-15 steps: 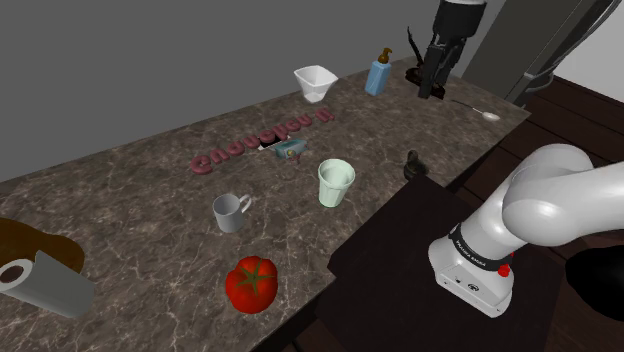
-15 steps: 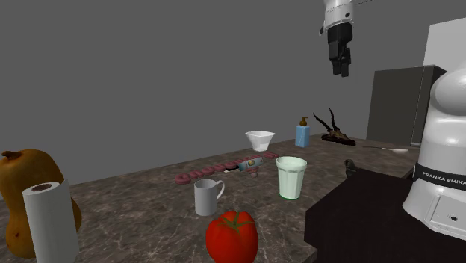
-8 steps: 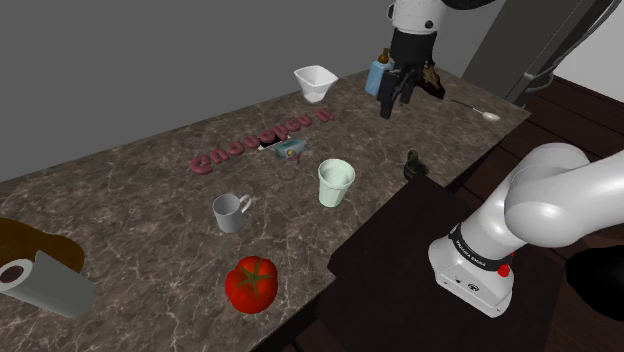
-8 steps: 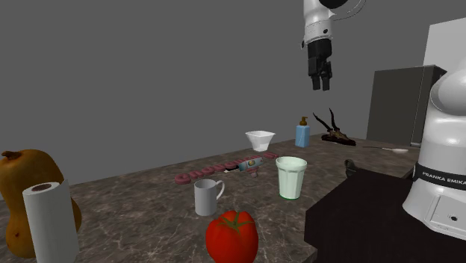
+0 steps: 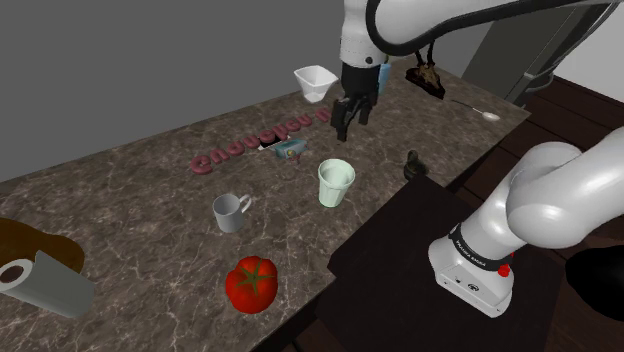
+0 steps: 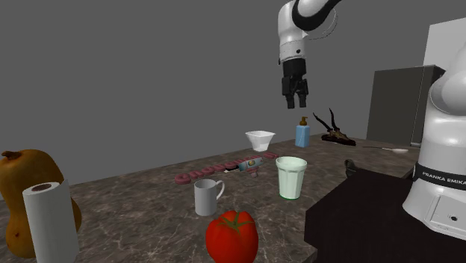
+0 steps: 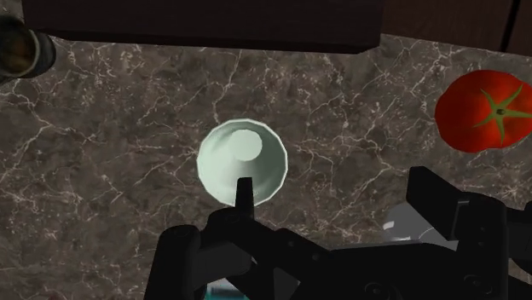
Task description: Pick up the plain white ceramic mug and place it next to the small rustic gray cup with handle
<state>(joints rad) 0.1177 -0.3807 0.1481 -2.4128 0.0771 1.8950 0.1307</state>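
Note:
A small grey mug with a handle (image 5: 230, 211) (image 6: 207, 197) stands mid-counter. A pale greenish-white tumbler without handle (image 5: 335, 182) (image 6: 290, 178) stands to its right in the shoulder view; from above it appears just past one fingertip (image 7: 242, 160). A white angular cup (image 5: 316, 82) (image 6: 260, 140) sits at the back of the counter. My gripper (image 5: 343, 128) (image 6: 292, 104) (image 7: 334, 192) hangs open and empty well above the marble counter (image 5: 140, 220), between the angular cup and the tumbler, touching nothing.
A tomato (image 5: 251, 283) (image 7: 486, 111) lies near the front edge and a paper towel roll (image 5: 45, 285) beside a squash (image 6: 19, 202). Pink letters (image 5: 262, 140), a small packet (image 5: 288, 150), a soap bottle (image 6: 302, 133), a spoon (image 5: 478, 110) and a dark figurine (image 5: 412, 163) dot the counter.
The arm swung from the counter's far back corner toward the shoulder view's left and came lower; the gripper now hangs over the middle, near the tumbler. Nothing on the counter moved.

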